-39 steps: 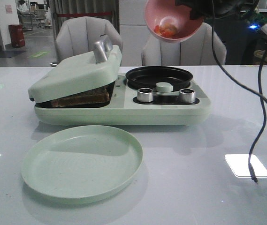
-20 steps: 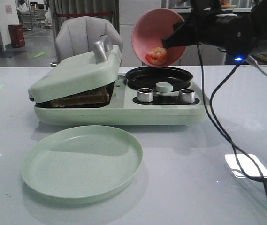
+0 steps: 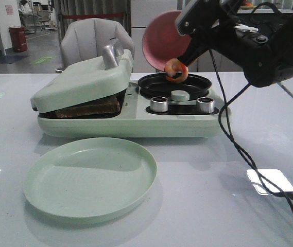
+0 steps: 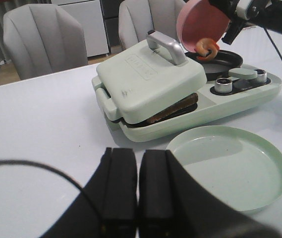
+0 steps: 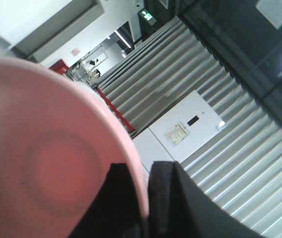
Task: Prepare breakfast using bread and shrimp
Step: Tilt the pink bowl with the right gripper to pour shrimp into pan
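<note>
Grey padded chairs (image 3: pixel 87 38) stand behind a glossy white surface (image 3: pixel 213 206), and on it sits a mint-green breakfast maker (image 3: pixel 131 110). Its sandwich lid (image 3: pixel 82 80) rests slightly raised on the bread (image 3: pixel 89 108), whose dark crust shows in the gap under the lid, well off to the side of the right gripper (image 5: pixel 143 198).

That right gripper is clamped on the rim of a pink bowl (image 3: pixel 161 38), one finger inside and one outside, as the right wrist view shows. The bowl is tipped steeply, its mouth turned toward the front camera, and it hangs right over the round black pan (image 3: pixel 174 85). The shrimp (image 3: pixel 176 69), a curled pink-orange piece, sits at the bowl's lower lip just below the gripper and just above the pan; whether it touches the pan I cannot tell. Two metal knobs (image 3: pixel 159 104) sit on the maker's front below the pan.

The left gripper (image 4: pixel 138 188) hovers well above the surface with its fingers pressed together and nothing between them. Ahead of it and a little to one side lies a pale green plate (image 4: pixel 230 166), with the maker beyond.
</note>
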Action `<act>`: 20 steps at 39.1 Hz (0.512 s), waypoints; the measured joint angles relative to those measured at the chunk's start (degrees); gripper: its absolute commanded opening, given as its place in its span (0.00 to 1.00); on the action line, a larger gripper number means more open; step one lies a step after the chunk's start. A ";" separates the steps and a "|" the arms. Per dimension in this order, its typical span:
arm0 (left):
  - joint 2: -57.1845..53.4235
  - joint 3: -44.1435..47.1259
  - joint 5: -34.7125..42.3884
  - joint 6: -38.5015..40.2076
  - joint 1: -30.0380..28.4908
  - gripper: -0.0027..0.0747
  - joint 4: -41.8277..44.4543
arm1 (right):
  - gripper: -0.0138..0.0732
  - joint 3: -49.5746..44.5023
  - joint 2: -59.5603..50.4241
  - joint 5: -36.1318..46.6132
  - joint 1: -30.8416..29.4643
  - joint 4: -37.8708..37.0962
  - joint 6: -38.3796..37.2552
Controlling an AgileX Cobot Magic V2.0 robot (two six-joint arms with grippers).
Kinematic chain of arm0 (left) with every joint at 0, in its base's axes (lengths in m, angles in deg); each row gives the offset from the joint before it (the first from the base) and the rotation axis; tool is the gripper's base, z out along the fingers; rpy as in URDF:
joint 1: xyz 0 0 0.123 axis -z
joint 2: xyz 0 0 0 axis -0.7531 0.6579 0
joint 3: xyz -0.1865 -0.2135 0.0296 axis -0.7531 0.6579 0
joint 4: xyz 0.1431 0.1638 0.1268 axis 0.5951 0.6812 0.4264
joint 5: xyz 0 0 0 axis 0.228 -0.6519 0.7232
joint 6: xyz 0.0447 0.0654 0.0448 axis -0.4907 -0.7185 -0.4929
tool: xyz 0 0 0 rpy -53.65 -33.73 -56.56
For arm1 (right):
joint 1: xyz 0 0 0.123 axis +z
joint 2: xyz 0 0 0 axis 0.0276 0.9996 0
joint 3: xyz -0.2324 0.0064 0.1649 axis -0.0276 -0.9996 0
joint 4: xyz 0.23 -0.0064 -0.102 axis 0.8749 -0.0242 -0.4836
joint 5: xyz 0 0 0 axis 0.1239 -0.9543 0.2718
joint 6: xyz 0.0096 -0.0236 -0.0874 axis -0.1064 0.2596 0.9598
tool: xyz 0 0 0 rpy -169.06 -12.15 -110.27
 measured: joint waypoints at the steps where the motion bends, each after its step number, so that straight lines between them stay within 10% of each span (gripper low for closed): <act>1: 0.00 0.00 0.00 0.00 0.00 0.18 0.00 | 0.29 0.00 0.13 0.00 0.00 -0.48 1.53; 12: 0.00 0.00 0.00 0.00 0.00 0.18 0.00 | 0.29 0.00 0.24 0.00 0.00 -0.29 2.55; 20: 0.00 0.00 0.00 0.00 0.00 0.18 0.00 | 0.29 0.00 -1.78 -3.41 0.09 13.10 -31.67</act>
